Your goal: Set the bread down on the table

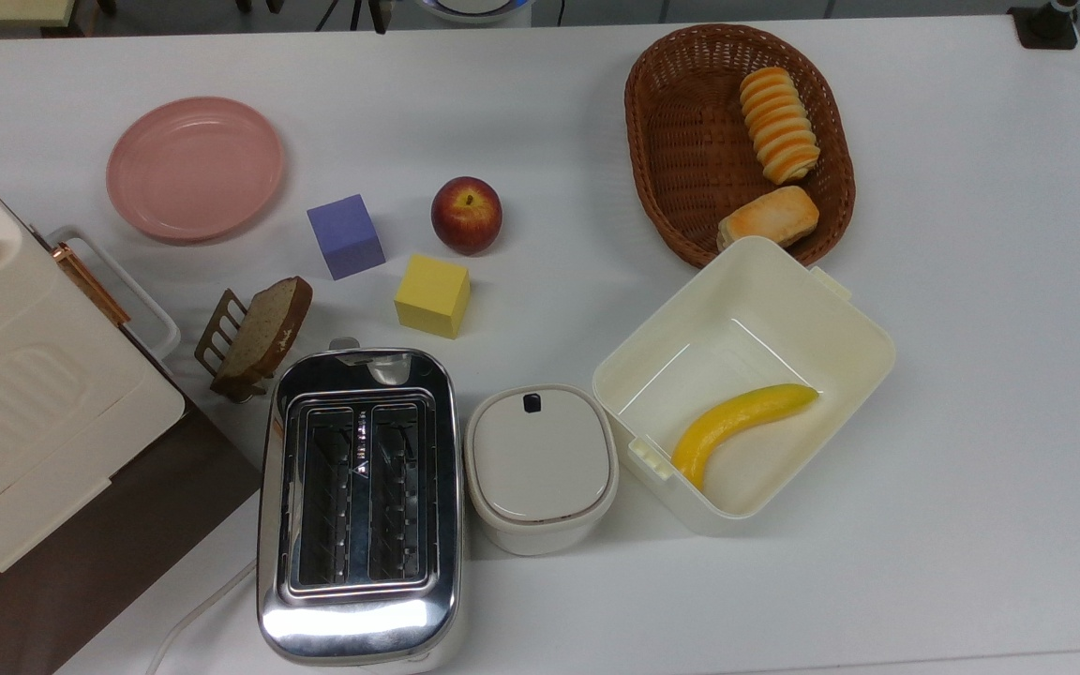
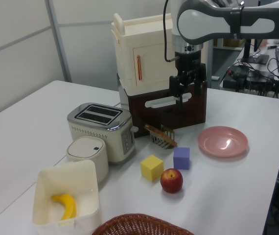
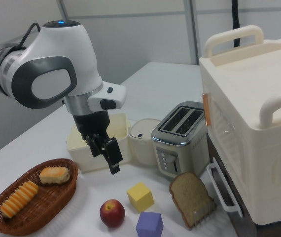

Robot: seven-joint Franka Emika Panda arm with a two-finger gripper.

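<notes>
White table (image 1: 971,469) spreads wide below; my end effector (image 3: 107,152) hangs above it, fingers parted, holding nothing. Bread (image 1: 769,217) lies in the basket (image 1: 681,131) at the top view's 1 o'clock. Reaching comes first: I must descend over it and grip

Basket (image 2: 138,224) cut by left view's bottom edge; cream appliance (image 1: 24,394) cut by top view's left.

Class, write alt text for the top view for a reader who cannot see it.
A white table holds a wicker basket containing a small bun and a ridged roll. Nearby sit an open box with a banana, a toaster, an apple and a pink plate.
</notes>
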